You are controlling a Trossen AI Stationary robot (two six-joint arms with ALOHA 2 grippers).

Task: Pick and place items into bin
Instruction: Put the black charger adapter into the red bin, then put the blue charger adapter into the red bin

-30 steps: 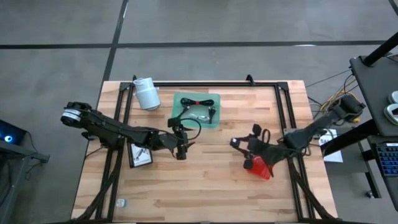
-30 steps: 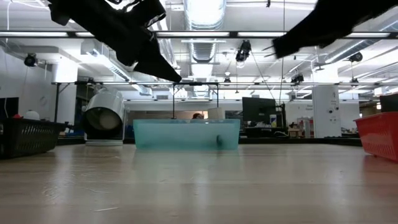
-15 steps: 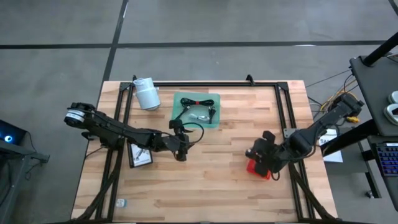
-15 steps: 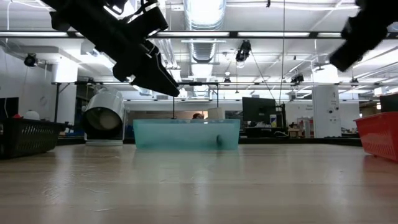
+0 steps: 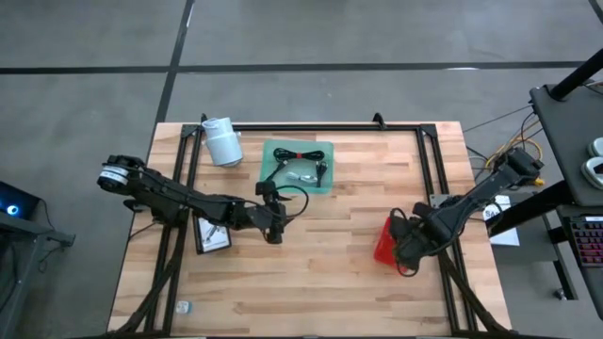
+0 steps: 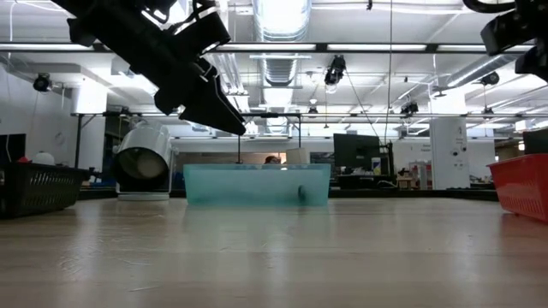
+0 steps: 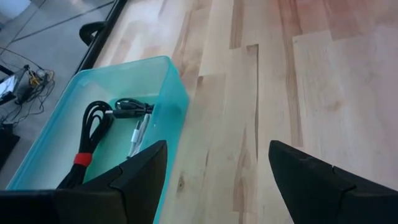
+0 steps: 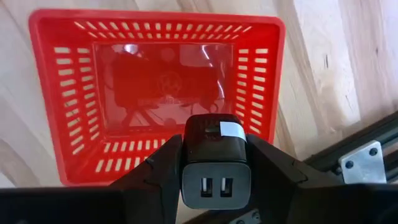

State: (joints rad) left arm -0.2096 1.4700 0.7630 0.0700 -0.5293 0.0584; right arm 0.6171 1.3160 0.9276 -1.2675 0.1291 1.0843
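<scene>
My right gripper [image 8: 214, 169] hangs over the red basket [image 8: 56, 93], shut on a black USB charger block [image 8: 214, 146]. In the high view it is near the table's right side [image 5: 403, 247]. My left gripper [image 7: 214, 168] is open and empty. It hovers at mid-table [image 5: 274, 229], just on the near side of the teal bin [image 5: 330, 151]. In the bin [image 7: 168, 93] lie a coiled black cable bundle with a red tie [image 7: 93, 124], a second black cable [image 7: 130, 107] and a small pale item [image 7: 140, 129]. A pen-like tool shows in the black-framed tray under the left arm. My right gripper pinches the charger block between its two fingers [image 8: 155, 174], one on each of two opposite sides [image 8: 186, 155], with the face bearing two USB ports toward the wrist camera. The fingers point down from above. The block is lifted clear, above the red basket's inside.
A white cylindrical roll [image 5: 222, 141] lies by the far-left corner. A small black-framed tray [image 5: 213, 235] sits under the left arm, and a tiny item [image 5: 184, 307] lies near the near-left edge. Black rails [image 5: 311, 126] border the table. Bare wood [image 5: 320, 273] spans the middle and near side.
My right gripper, shut on the charger throughout, has moved from mid-table toward the table's right and near edges and now stands over the red basket. My left gripper has dropped slightly and otherwise stayed near the bin.
</scene>
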